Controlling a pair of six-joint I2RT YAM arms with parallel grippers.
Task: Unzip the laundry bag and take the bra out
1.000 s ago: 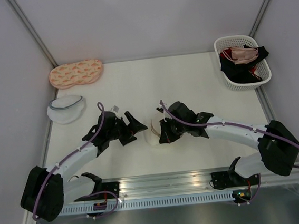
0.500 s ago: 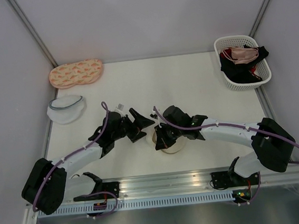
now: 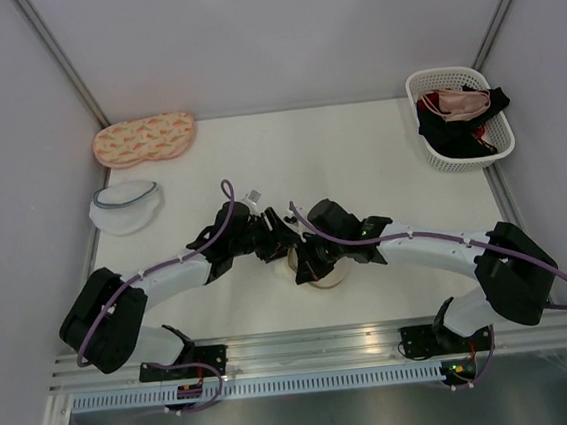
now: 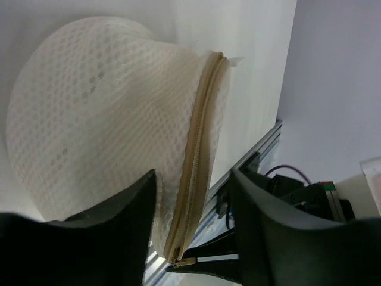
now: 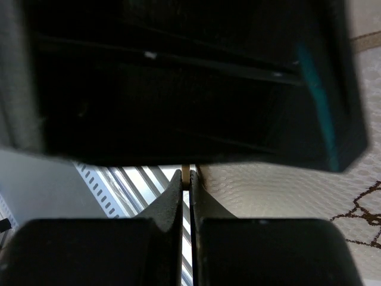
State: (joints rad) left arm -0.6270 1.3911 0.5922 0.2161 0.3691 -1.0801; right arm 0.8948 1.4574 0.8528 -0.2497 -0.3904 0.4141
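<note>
Top external view: peach pouch (image 3: 144, 139) and white pouch (image 3: 125, 207) lie far left. Left gripper (image 3: 282, 239) meets the bag (image 3: 325, 274) at the near centre of the table (image 3: 358, 155). Its fingers (image 4: 119, 232) stand apart, astride the bag's zip (image 4: 199, 137). Right gripper (image 3: 305, 267) is on the bag, tips pinched on a thin tan tab (image 5: 186, 172). Basket (image 3: 457, 163) of garments sits far right.

Tbl (image 3: 359, 165): laundry bag (image 4: 107, 113), peach pouch (image 3: 144, 139), wht pouch (image 3: 126, 210), basket (image 3: 456, 162)

Left claw (image 4: 191, 176) stands parted; right claw (image 5: 186, 176) is pinched tight.
</note>
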